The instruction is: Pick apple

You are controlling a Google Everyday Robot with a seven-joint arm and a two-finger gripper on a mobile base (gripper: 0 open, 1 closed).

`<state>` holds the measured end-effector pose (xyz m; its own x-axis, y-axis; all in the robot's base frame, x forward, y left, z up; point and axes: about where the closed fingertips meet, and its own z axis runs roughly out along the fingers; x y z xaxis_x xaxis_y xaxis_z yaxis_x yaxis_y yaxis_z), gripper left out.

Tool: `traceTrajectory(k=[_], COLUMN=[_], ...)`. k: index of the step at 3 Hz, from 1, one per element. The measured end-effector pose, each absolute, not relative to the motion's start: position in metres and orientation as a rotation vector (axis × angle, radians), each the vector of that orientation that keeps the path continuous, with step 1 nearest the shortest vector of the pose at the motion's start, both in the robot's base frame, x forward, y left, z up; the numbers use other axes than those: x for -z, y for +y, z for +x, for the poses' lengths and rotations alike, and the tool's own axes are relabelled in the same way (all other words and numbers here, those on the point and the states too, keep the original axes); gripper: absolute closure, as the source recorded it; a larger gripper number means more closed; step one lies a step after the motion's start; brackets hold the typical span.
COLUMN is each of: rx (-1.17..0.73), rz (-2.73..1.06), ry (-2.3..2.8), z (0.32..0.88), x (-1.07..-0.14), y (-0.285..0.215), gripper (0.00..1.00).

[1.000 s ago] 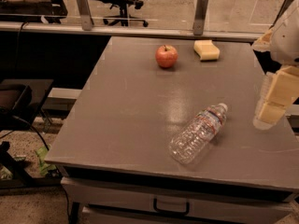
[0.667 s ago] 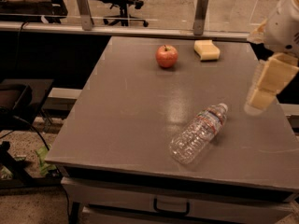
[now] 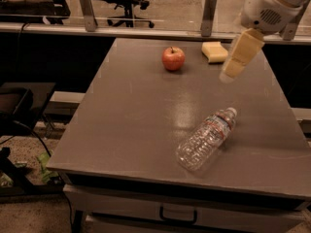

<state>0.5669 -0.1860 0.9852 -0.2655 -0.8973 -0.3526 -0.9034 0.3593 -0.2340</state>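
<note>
Toward the left of the grey table (image 3: 121, 125), on its far side, the apple (image 3: 173, 58) sits upright with its stem up. It rests on the bare surface, untouched and with nothing holding it. Right of it and nearer the front edge, a clear plastic bottle (image 3: 206, 140) lies on its side, cap pointing to the far right, well apart from the fruit. Further right at the back, a pale yellow sponge (image 3: 214, 51) lies flat near the far edge, beside the apple but not touching it. Rightmost, the gripper (image 3: 229, 71) hangs from the white arm above the table, just right of the sponge and angled down and to the left. Whether it is open or closed cannot be told (it carries nothing that shows).

Judged from this, the pick has barely begun. The approach is under way, but the gripper is still short of the apple, so reaching it, closing on it and lifting it all remain.

Against the earlier frames, the gripper has travelled from the table's right edge, about level with the bottle, toward the far side and leftward, closing on the apple. Apple, bottle and sponge lie where they did.
</note>
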Motion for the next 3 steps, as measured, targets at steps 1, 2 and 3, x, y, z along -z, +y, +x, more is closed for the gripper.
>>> traceTrajectory(k=[1,2,3], rx=[-0.057,-0.065,-0.086], rz=[-1.503,-1.435,-1.332], ry=[2.225,2.252,2.295], z=[0.633,0.667,0.698], x=[-0.963,-0.947,-0.922], y=[-0.170,-0.165,-0.160], gripper=[0.00,0.00,0.00])
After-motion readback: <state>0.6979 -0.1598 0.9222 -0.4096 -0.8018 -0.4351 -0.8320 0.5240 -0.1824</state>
